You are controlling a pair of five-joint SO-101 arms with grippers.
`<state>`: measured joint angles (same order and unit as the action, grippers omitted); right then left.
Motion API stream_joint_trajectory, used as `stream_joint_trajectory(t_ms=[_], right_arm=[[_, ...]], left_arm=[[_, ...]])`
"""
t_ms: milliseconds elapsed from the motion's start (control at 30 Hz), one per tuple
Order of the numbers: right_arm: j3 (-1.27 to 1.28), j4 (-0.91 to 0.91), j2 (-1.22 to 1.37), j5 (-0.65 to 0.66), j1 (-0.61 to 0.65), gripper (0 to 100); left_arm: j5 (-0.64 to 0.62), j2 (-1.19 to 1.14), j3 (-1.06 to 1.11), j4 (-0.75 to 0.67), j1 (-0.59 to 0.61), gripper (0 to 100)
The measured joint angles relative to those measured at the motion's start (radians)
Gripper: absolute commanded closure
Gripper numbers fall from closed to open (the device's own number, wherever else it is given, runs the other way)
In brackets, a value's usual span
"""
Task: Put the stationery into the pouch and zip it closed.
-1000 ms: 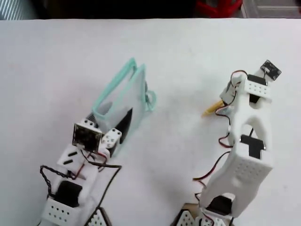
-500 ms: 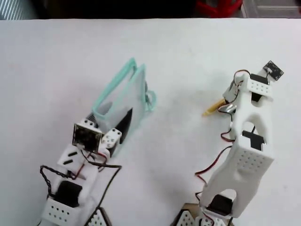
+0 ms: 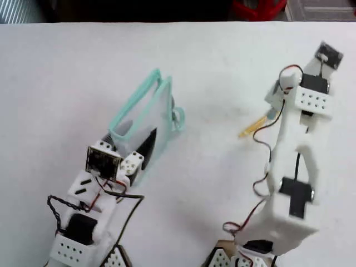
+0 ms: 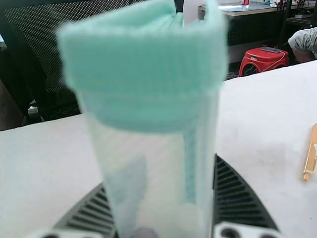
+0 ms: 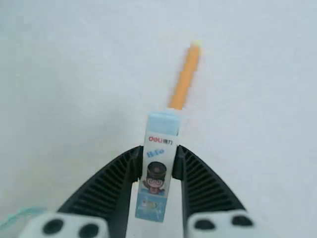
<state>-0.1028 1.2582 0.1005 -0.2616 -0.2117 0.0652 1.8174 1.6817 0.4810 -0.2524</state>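
A clear pouch point(image 3: 146, 117) with a mint-green zipper rim stands upright on the white table, mouth open. My left gripper point(image 3: 127, 154) is shut on the pouch's near end; in the left wrist view the pouch point(image 4: 148, 99) rises between its dark fingers point(image 4: 237, 198). My right gripper point(image 5: 158, 163) is shut on a light-blue eraser point(image 5: 157, 168) with a cartoon label, held above the table. An orange pencil point(image 5: 184, 74) lies on the table beyond it, also seen as the pencil point(image 3: 253, 127) in the high view and the pencil point(image 4: 310, 156) in the left wrist view.
The white table point(image 3: 67, 67) stretches wide behind and between the arms. A red stool point(image 4: 265, 57) and a dark chair back stand beyond the table's far edge. Loose wires hang along both arms.
The right arm has lifted and swung toward the far right, carrying the eraser up off the table by the pencil. The left arm and the pouch have stayed put.
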Motion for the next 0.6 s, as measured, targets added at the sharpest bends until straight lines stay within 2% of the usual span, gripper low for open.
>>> stream_joint_trajectory(t_ms=[133, 333, 433, 600], right_arm=[[0.025, -0.014, -0.292, 0.083, 0.149, 98.1], [0.025, -0.117, -0.678, 0.281, 0.549, 98.1], [0.014, -0.175, -0.720, 0.298, 0.709, 98.1], [-0.031, -0.175, -0.657, 0.298, 0.845, 98.1]], left_arm=[[0.000, 0.000, 0.000, 0.000, 0.000, 79], [0.000, 0.000, 0.000, 0.000, 0.000, 79], [0.000, 0.000, 0.000, 0.000, 0.000, 79], [0.000, 0.000, 0.000, 0.000, 0.000, 79]])
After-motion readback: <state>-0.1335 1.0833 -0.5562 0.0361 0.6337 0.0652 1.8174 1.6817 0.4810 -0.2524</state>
